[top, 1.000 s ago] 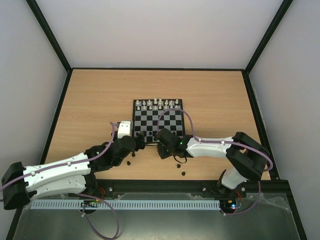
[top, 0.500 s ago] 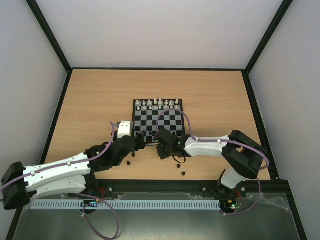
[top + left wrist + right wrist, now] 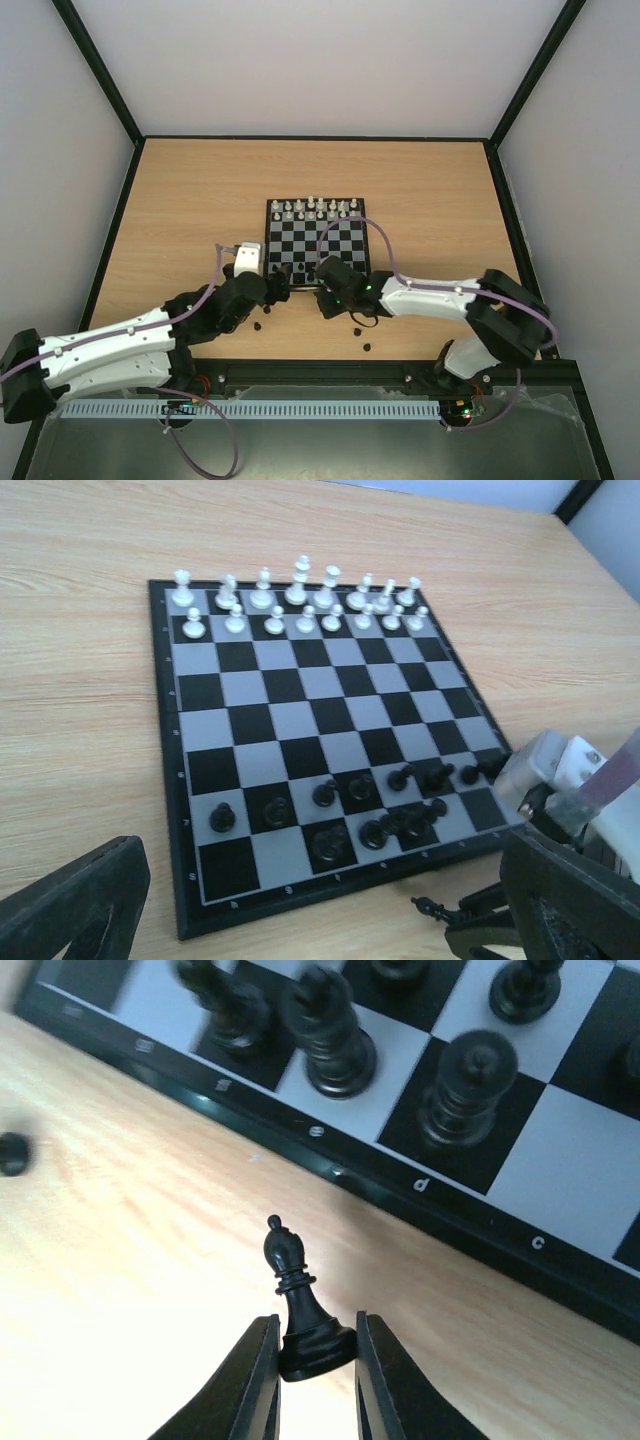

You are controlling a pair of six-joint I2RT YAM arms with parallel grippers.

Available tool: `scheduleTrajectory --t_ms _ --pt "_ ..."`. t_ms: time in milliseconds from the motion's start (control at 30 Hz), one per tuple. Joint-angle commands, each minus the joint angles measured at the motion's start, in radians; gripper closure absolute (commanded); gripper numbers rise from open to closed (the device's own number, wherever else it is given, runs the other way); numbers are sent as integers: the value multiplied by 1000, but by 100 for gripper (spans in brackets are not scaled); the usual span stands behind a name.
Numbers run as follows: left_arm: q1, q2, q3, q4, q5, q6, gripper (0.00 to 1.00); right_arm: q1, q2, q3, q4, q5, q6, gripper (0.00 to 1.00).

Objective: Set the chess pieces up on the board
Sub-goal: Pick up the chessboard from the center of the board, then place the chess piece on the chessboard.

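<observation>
1. Beside the board's (image 3: 405, 1188) near edge, the right tool (image 3: 315, 1338) is clenched on a sideways black bishop (image 3: 293, 1280) at its base.
2. Left tool (image 3: 320, 905): released, jaws spread wide.
3. Other black pieces (image 3: 400, 825) stand on the board's near rows.

The top camera is looking down from behind the arms; the left wrist camera is viewing the whole board, and the right one is closely viewing the near edge of the board (image 3: 295, 720).

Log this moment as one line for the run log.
step: pick piece | right gripper: shut on black bishop, held sideways beside board | left gripper: open, empty
</observation>
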State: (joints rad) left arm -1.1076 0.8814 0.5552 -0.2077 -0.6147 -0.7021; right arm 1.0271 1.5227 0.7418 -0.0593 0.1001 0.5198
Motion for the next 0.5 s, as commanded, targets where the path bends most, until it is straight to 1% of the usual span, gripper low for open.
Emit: scheduleTrajectory --t_ms 0,133,200,333,467 --pt "-6 -88 12 -26 142 19 1 5 -155 -45 -41 -76 3 86" --pt "6 -176 4 -32 278 24 1 5 -292 -66 -41 -179 -2 85" --pt "16 -215 -3 -11 370 29 1 5 -354 -77 -31 -261 -14 85" --pt "73 -283 -38 113 644 34 1 5 -470 -96 -9 -391 -37 83" --pt "185 -290 -88 250 930 -16 1 7 -559 -97 -4 -466 -47 83"
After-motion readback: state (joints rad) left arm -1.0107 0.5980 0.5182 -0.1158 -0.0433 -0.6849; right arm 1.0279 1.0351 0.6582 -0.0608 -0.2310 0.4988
